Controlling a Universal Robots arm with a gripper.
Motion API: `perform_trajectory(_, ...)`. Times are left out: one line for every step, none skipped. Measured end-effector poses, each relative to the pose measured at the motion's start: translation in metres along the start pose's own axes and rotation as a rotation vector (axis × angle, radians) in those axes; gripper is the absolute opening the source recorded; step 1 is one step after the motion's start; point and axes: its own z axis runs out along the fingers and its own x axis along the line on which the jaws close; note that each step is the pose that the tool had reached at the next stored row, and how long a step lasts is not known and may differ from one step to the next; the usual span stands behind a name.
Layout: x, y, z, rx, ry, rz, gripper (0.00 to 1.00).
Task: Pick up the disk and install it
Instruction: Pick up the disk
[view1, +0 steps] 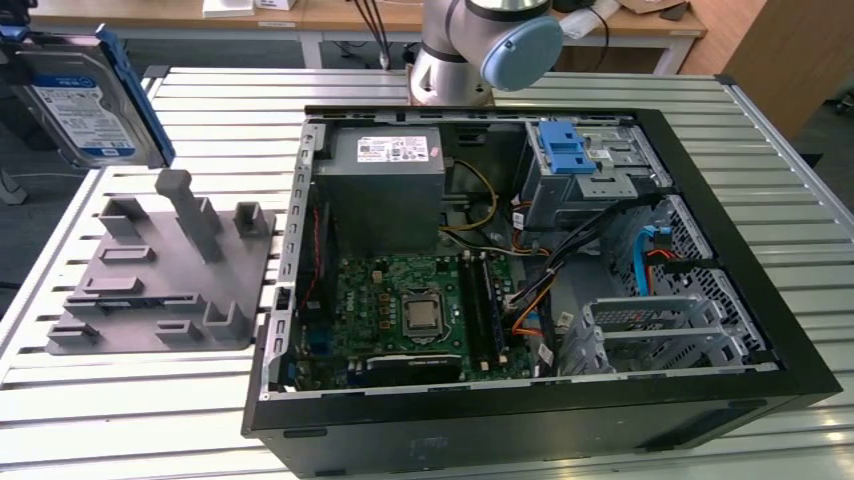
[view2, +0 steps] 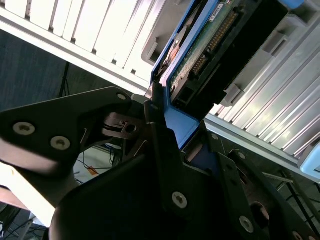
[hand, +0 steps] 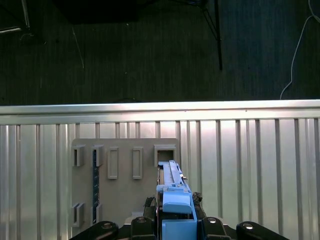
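The disk (view1: 78, 105), silver-grey with a blue-and-white label and blue side rails, hangs in the air at the exterior view's far left, above and behind the grey fixture (view1: 160, 270). In the second wrist view my gripper (view2: 167, 127) is shut on the disk's blue rail (view2: 182, 125), and the disk's green board side (view2: 210, 45) shows beyond the fingers. The first wrist view looks along the disk (hand: 172, 192) edge-on. It sticks out from my gripper (hand: 172, 225) over the fixture (hand: 125, 175) and the slatted table.
The open computer case (view1: 747, 250) lies on its side on the slatted table. It holds a power supply (view1: 387, 180), a motherboard (view1: 414, 310), a drive cage with a blue latch (view1: 567, 150) and a metal cage (view1: 661, 325). The arm's base (view1: 467, 50) stands behind it.
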Motion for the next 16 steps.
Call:
perform_trajectory(0.0,0.0,-0.0004,0.0,0.0,0.0,0.36)
perform_trajectory(0.0,0.0,-0.0008,0.0,0.0,0.0,0.36)
perform_trajectory(0.0,0.0,-0.0011,0.0,0.0,0.0,0.36)
perform_trajectory(0.0,0.0,-0.0015,0.0001,0.0,0.0,0.36)
perform_trajectory(0.0,0.0,-0.0019,-0.0001,-0.0001,0.0,0.36)
perform_trajectory(0.0,0.0,-0.0023,0.0,-0.0001,0.0,0.36)
perform_trajectory(0.0,0.0,-0.0026,0.0001,0.0,0.0,0.36)
perform_trajectory(0.0,0.0,-0.003,0.0,0.0,0.0,0.36)
perform_trajectory(0.0,0.0,-0.0033,0.0,0.0001,0.0,0.36)
perform_trajectory(0.0,0.0,-0.0038,0.0,0.0,0.0,0.36)
perform_trajectory(-0.0001,0.0001,-0.0044,-0.0001,0.0,0.0,0.36)
perform_trajectory(-0.0001,0.0001,-0.005,-0.0001,0.0,0.0,0.36)
perform_trajectory(-0.0001,0.0001,-0.0058,-0.0001,0.0,0.0,0.36)
perform_trajectory(-0.0001,0.0001,-0.0066,0.0,0.0,0.0,0.36)
perform_trajectory(-0.0001,0.0001,-0.0075,0.0,0.0,0.0,0.36)
perform_trajectory(-0.0001,0.0001,-0.0085,-0.0001,0.0001,0.0,0.36)
